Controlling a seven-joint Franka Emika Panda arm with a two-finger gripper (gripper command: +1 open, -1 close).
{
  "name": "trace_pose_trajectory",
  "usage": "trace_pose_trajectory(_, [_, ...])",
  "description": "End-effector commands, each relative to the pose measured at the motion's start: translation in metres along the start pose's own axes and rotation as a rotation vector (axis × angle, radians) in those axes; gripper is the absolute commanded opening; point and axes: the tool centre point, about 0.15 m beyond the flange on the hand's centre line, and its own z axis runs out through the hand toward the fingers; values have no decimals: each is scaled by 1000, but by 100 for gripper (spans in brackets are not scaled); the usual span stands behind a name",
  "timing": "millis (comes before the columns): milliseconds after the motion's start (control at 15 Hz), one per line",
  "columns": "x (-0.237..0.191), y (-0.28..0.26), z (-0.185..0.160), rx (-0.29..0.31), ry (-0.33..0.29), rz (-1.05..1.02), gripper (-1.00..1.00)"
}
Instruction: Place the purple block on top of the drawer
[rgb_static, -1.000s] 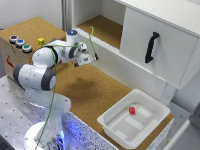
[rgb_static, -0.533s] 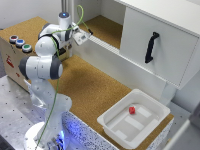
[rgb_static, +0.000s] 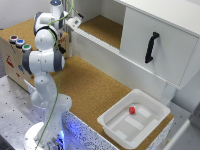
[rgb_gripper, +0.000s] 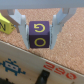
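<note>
- Up close, the wrist view shows the tool (rgb_gripper: 40, 26) with its two pale fingers (rgb_gripper: 19, 24) on either side of the purple block (rgb_gripper: 39, 34), closed on it so the block is held between them.
- Yellow lettering is printed on the purple block; the face toward the camera reads roughly "G" above "O", though the blur leaves this unsure.
- Beneath the block lies the cork top of the drawer (rgb_gripper: 60, 47); whether the block touches the cork or hangs over it cannot be told.
- Near the block, a yellow block (rgb_gripper: 4, 23) with dark marks sits at the frame's edge, its writing unreadable.
- Along the drawer's light wooden front there is a blue pixel-style figure (rgb_gripper: 11, 66) and red characters (rgb_gripper: 54, 67) that look like digits seen upside down, too blurred to read.
- From the exterior view, the Franka arm (rgb_static: 44, 55) reaches up over the drawer (rgb_static: 15, 57) at that view's left, where three round buttons (rgb_static: 20, 43) in red, blue and green sit on top.
- Further toward that view's right, a white tray (rgb_static: 120, 127) on the cork surface (rgb_static: 95, 95) holds a small red object (rgb_static: 132, 110).
- Behind it stands a white cabinet (rgb_static: 160, 45) with a long black handle (rgb_static: 151, 46).
</note>
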Motion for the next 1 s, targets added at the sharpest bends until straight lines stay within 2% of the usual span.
trace_pose_trajectory(0, [40,25,28,191,-15,25,-100])
trace_pose_trajectory(533, [45,40,53,185,-104,198,-100])
trace_pose_trajectory(667, [42,36,53,150,-139,232,-100])
trace_pose_trajectory(733, [41,34,52,131,-151,246,100])
trace_pose_trajectory(933, [40,22,32,64,-138,287,100])
